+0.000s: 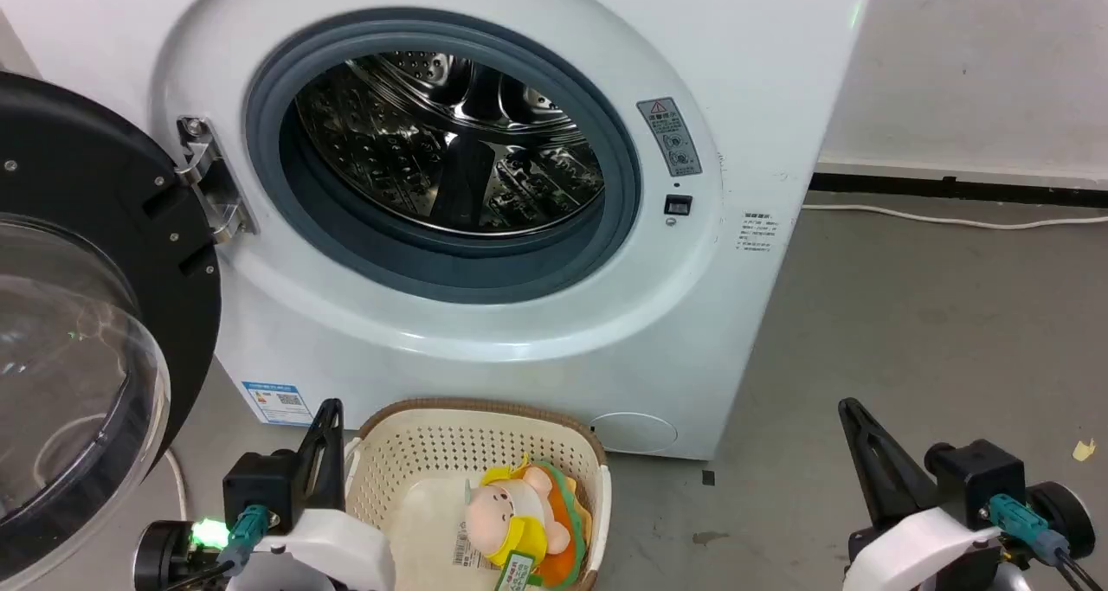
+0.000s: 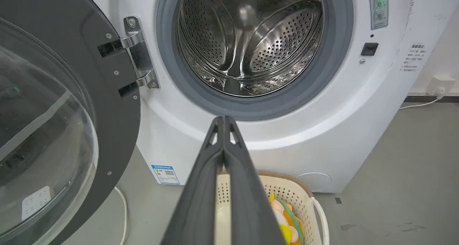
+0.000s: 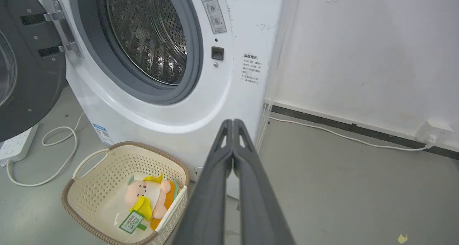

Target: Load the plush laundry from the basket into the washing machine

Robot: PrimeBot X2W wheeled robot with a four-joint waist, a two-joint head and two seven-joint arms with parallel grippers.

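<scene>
In front of the washing machine (image 1: 762, 98), on the floor (image 1: 909, 331) just below its round opening, stands the basket (image 1: 476, 407) with the plush toy (image 1: 519, 522) lying inside it, untouched. The machine's door (image 1: 95, 314) is swung wide open and the steel drum (image 1: 450, 141) looks bare, so I judge the loading has not begun; only the way in is ready. The left gripper (image 2: 223, 119) has its two fingers pressed flat together and grips nothing, poised beside the basket on the machine's door side. The right gripper (image 3: 233, 121) is likewise closed and empty, well apart from the basket, off the machine's other corner. Reaching in, grasping the toy, lifting it and placing it in the drum all remain.
</scene>
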